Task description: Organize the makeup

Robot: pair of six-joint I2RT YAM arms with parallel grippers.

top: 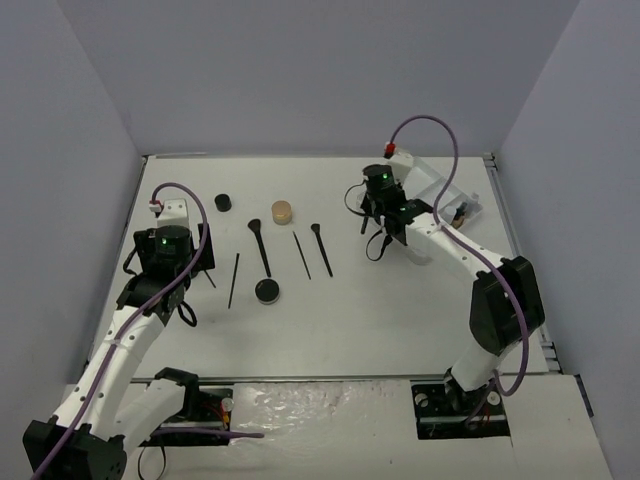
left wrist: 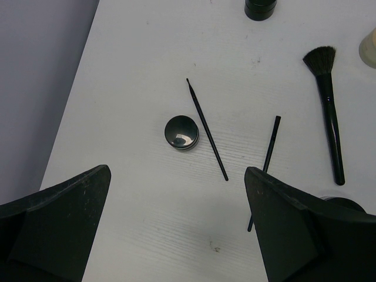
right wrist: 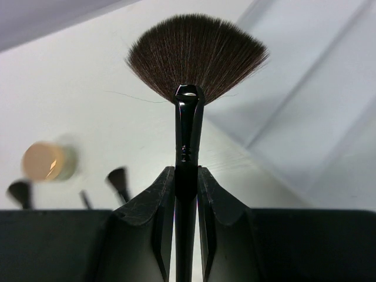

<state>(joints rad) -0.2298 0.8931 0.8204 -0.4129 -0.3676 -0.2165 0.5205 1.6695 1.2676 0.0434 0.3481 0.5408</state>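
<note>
Top external view, read from the near edge outward. The left gripper [left wrist: 177,194] hangs well to the left of the white divided tray [top: 428,172], jaws spread wide with nothing between them. Below it, the left wrist view shows a small black pot [left wrist: 181,131], a thin liner brush [left wrist: 207,129] just beside the pot but not touching it, a black pencil [left wrist: 267,164] and a powder brush [left wrist: 326,111]. All lie loose.

Farther out, also left of the tray and apart from it, are a larger black pot [top: 267,290], a thin stick [top: 302,255], a short brush [top: 320,246], the tan jar [top: 283,211] and a second black pot [top: 222,202], the item farthest from the tray.

The right gripper [right wrist: 186,176] is clamped on the handle of a fan brush [right wrist: 194,56], held at the tray's left side. The arm hides which compartment, if any, lies under it. At the tray's right corner, small bottles [top: 461,213] show, partly covered.

Assessment: early stage. A few bottles are placed, one brush is in hand, and at least nine items are unsorted.

The table [top: 400,320] is white and matte with faint scuffs. Plain pale grey walls [top: 320,80] close it in at left, back and right.
</note>
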